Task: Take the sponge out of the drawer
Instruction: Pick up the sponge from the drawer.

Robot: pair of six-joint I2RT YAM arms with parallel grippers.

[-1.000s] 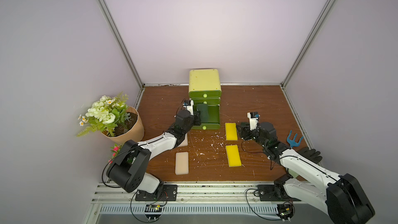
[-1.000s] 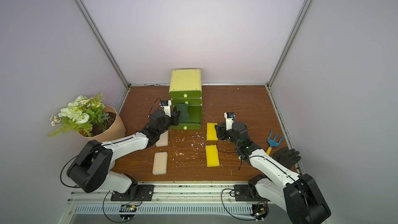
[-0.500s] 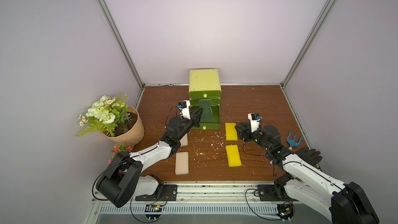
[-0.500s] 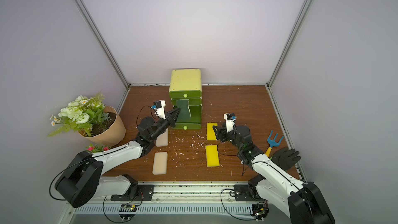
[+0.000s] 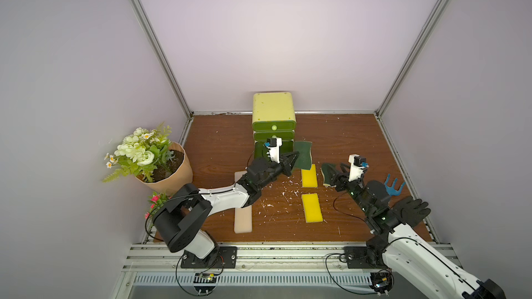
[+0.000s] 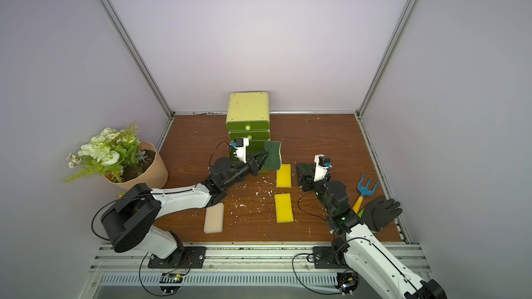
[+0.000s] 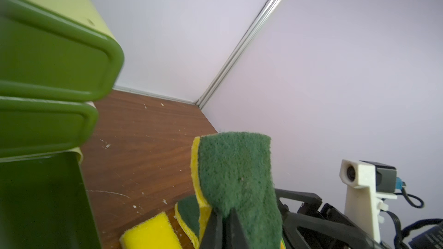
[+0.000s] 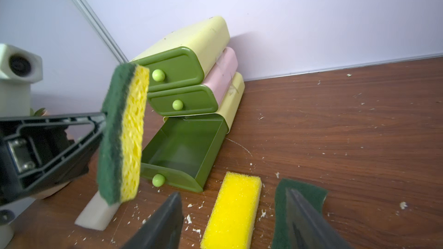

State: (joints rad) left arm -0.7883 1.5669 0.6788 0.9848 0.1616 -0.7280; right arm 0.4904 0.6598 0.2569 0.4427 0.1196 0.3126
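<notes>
Left jaws: clenched on the sponge [image 8: 122,135], pinching it near one end
Sponge: in the air, upright; beside the open bottom drawer [image 8: 182,184], which sits empty
Right jaws: released over a green scrub pad [image 8: 314,196]; holding nothing
Doing it well: I swing clear of the cabinet [image 5: 273,107]; lower onto bare surface [image 5: 345,139] near the yellow sponges [image 5: 309,179]; let go only once it rests

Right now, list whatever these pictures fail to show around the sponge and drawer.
- Open drawer interior: in both top views, covered by the left arm's wrist camera and the held sponge.
- Drawer, left wrist view: cut off by the frame edge.
- Second green sponge: right wrist view, right jaws overlap it; contact unclear.
</notes>
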